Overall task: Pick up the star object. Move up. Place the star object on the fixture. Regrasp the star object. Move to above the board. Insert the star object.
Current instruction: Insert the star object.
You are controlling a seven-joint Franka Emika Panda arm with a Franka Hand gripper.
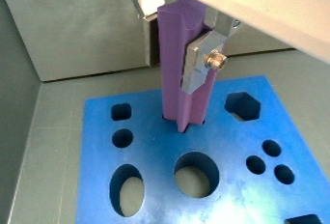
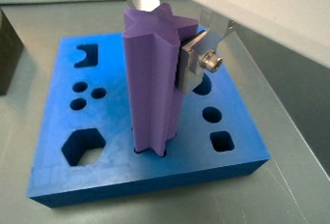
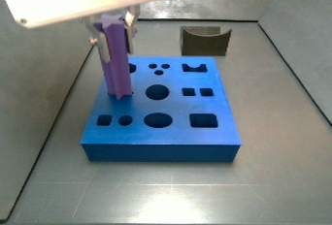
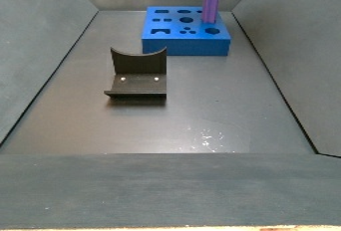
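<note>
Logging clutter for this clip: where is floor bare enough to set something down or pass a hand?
Free: the dark floor between the dark L-shaped fixture and the near wall, and the strip right of it. Crowded: the thick blue slab board at the far end, where the tool holds the upright purple star-section prism with its lower end in a cut-out.

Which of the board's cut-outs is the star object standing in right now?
The star-shaped hole near the board's edge: the gripper holds the star object upright there; every other cut-out shows empty.
</note>
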